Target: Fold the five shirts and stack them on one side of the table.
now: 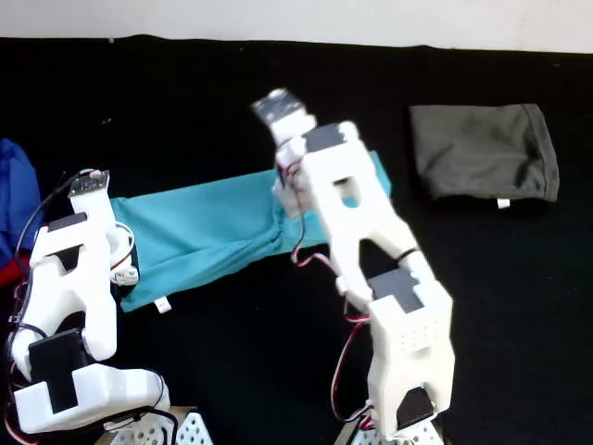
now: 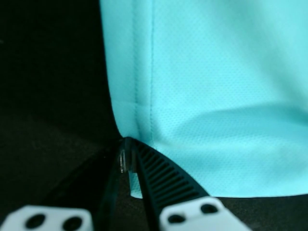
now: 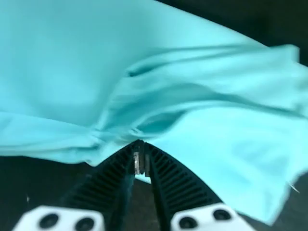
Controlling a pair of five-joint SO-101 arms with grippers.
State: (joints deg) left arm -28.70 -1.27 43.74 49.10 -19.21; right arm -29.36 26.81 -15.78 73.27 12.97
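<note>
A teal shirt (image 1: 204,227) lies stretched across the middle of the black table (image 1: 185,93), partly folded into a long band. My left gripper (image 2: 128,149) is shut on the shirt's hemmed corner (image 2: 134,125) at the band's left end, low over the table. My right gripper (image 3: 139,149) is shut on a bunched fold of the same teal shirt (image 3: 72,72) near the band's right part, where the cloth gathers into creases under the right arm (image 1: 352,213). A folded grey shirt (image 1: 482,148) lies at the back right.
A blue garment (image 1: 14,195) with a bit of red below it bunches at the table's left edge, beside the left arm (image 1: 69,278). Bare black table runs along the back and between the teal and grey shirts.
</note>
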